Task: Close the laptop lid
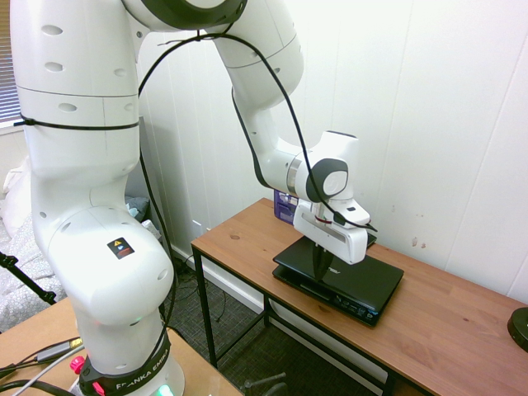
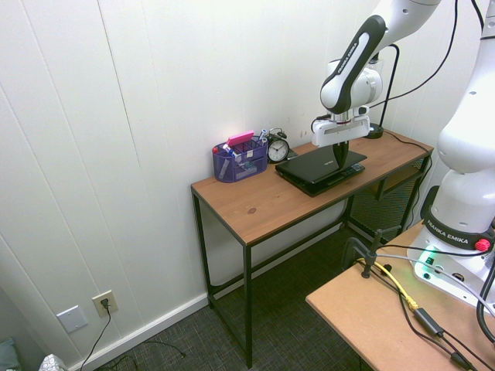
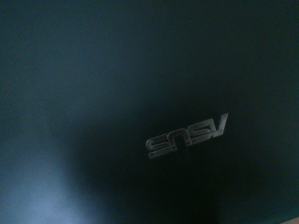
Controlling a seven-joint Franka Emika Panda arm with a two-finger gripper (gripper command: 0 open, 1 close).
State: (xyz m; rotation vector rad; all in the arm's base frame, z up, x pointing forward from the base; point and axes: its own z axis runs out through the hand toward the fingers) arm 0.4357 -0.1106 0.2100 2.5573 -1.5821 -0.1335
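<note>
Wooden desk (image 1: 247, 235) in the first exterior view carries the laptop, its lid (image 1: 363, 276) nearly shut, long axis along the wall; the gripper (image 1: 321, 266) presses on it, fingers close together, holding nothing.

Second exterior view: a purple holder (image 2: 239, 160) and a clock (image 2: 278, 148) stand left of the lid (image 2: 309, 165) — the clock close to it.

Wrist view: dark lid (image 3: 93, 93) fills everything — a silver logo (image 3: 187, 136) upside down.

First exterior view: set close beside the arm's base, facing the white wall across the worktop (image 1: 247, 235). Second exterior view: farther off and higher, facing the same wall from the opposite side. Both share the worktop (image 2: 263, 202) and laptop lid (image 1: 355, 276). Wrist view: directly against the lid (image 3: 93, 93), logo (image 3: 187, 136) visible.
</note>
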